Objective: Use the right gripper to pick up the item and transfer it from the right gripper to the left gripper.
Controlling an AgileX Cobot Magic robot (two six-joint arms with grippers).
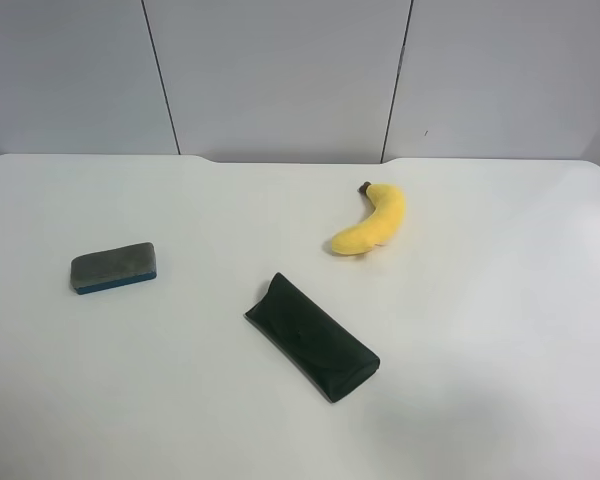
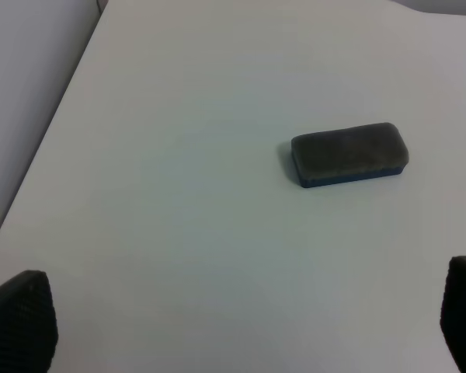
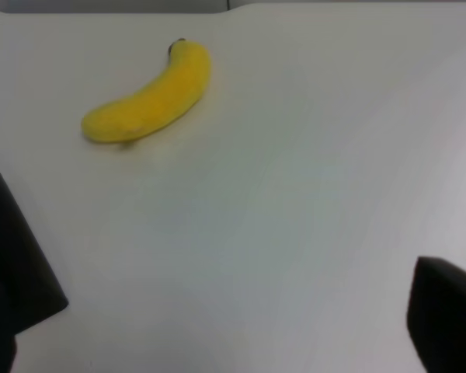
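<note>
The board eraser (image 1: pixel 113 267), grey felt on a thin blue base, lies flat on the white table (image 1: pixel 500 330) at the exterior high view's left. It also shows in the left wrist view (image 2: pixel 349 154), some way ahead of my left gripper (image 2: pixel 241 326), whose black fingertips (image 2: pixel 19 318) stand wide apart with nothing between them. My right gripper (image 3: pixel 233 311) is also open and empty, its fingers (image 3: pixel 12 264) at the frame's edges above bare table. The eraser does not show in the right wrist view. Neither arm shows in the exterior high view.
A yellow plush banana (image 1: pixel 372 222) lies right of centre towards the back and shows ahead of the right gripper (image 3: pixel 149 97). A long dark-green pouch (image 1: pixel 312 336) lies diagonally near the middle front. A grey panelled wall (image 1: pixel 280 70) stands behind the table.
</note>
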